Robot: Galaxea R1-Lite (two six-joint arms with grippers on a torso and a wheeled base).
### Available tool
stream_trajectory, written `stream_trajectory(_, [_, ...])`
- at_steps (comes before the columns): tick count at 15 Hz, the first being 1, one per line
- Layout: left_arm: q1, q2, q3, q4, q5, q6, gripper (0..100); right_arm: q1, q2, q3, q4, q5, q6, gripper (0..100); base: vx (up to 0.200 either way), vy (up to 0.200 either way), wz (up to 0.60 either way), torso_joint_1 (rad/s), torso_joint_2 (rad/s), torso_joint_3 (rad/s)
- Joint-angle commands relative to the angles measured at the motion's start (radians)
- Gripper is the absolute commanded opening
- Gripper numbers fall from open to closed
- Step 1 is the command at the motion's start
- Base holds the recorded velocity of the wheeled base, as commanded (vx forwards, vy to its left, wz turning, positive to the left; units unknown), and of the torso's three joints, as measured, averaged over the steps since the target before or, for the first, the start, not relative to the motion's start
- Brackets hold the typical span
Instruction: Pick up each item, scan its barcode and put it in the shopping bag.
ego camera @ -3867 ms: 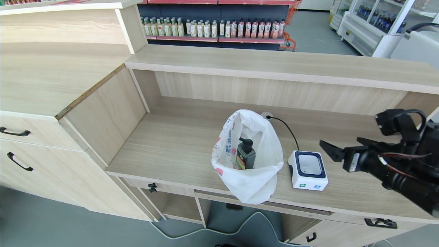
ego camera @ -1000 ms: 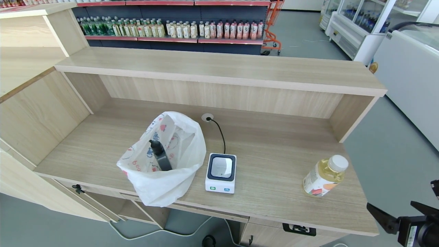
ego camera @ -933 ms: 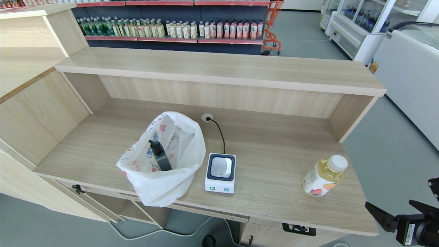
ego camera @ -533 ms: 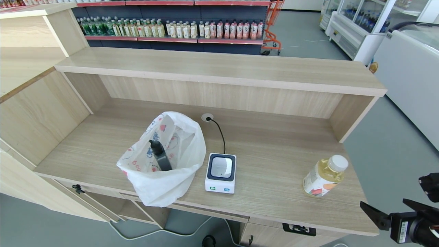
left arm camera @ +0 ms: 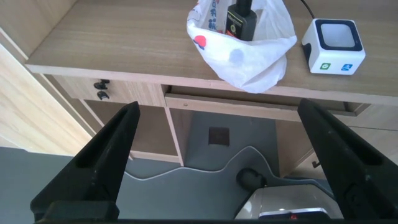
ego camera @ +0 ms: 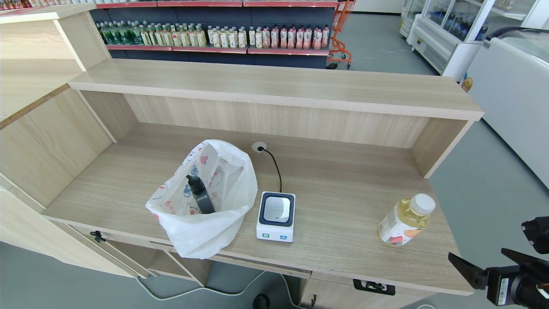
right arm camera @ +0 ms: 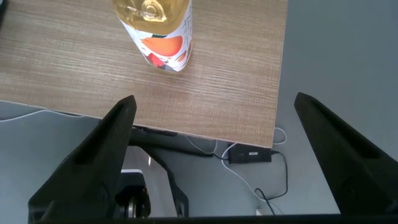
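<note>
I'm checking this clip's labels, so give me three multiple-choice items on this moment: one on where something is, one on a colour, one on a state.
1. Where does the bottle stand? A on the floor; B on the counter, to the right of the scanner; C on the upper ledge.
2. What colour is its cap? A red; B white; C black.
3. How is the right gripper? A open and empty; B shut on the bottle; C shut on the scanner.
Answers: 1 B, it stands upright near the counter's right end. 2 B, the head view shows a white cap. 3 A, its fingers are spread wide with nothing between them, short of the bottle.
</note>
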Motion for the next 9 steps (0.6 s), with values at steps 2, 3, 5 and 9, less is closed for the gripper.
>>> stream_trajectory(2, [0.0,0.002,0.0,0.0,0.0,0.0,100,0.001,0.005,-0.001,0.0,0.0,0.001,100,0.0,0.0,0.0,0.0,0.0,0.0])
stream_trajectory(3, [0.0,0.002,0.0,0.0,0.0,0.0,100,0.0,0.006,-0.001,0.0,0.0,0.001,100,0.0,0.0,0.0,0.0,0.0,0.0])
stream_trajectory(5, [0.0,0.002,0.0,0.0,0.0,0.0,100,0.001,0.011,-0.002,0.0,0.0,0.002,100,0.0,0.0,0.0,0.0,0.0,0.0])
stream_trajectory(9, [0.0,0.002,0.0,0.0,0.0,0.0,100,0.001,0.011,-0.007,0.0,0.0,0.004,100,0.0,0.0,0.0,0.0,0.0,0.0])
